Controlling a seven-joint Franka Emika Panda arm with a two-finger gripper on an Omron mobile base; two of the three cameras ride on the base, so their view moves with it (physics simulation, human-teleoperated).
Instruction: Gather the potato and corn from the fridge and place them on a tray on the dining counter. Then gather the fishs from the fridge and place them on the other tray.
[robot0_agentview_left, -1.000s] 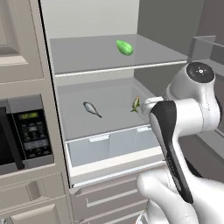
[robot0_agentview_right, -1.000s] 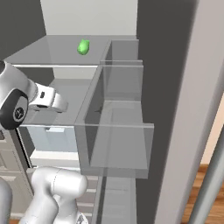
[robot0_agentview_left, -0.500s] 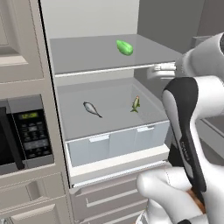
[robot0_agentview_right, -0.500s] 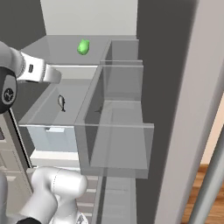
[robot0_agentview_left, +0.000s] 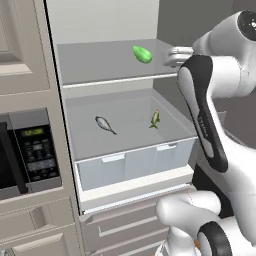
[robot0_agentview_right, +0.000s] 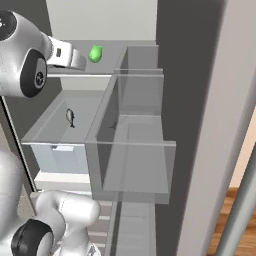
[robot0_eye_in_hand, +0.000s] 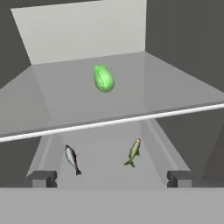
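My hand (robot0_eye_in_hand: 109, 178) is hovering wide open and empty at the fridge (robot0_agentview_left: 115, 60) shelf's front edge (nothing blocking), the corn (robot0_eye_in_hand: 103, 78) lying ahead on it, two fishs (robot0_eye_in_hand: 72, 158) below in the drawer (robot0_agentview_left: 130, 162), microwave (robot0_agentview_left: 30, 150) alongside.

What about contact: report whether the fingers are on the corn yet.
Apart. The hand view shows the fingers low at the shelf's front edge, the corn farther back.
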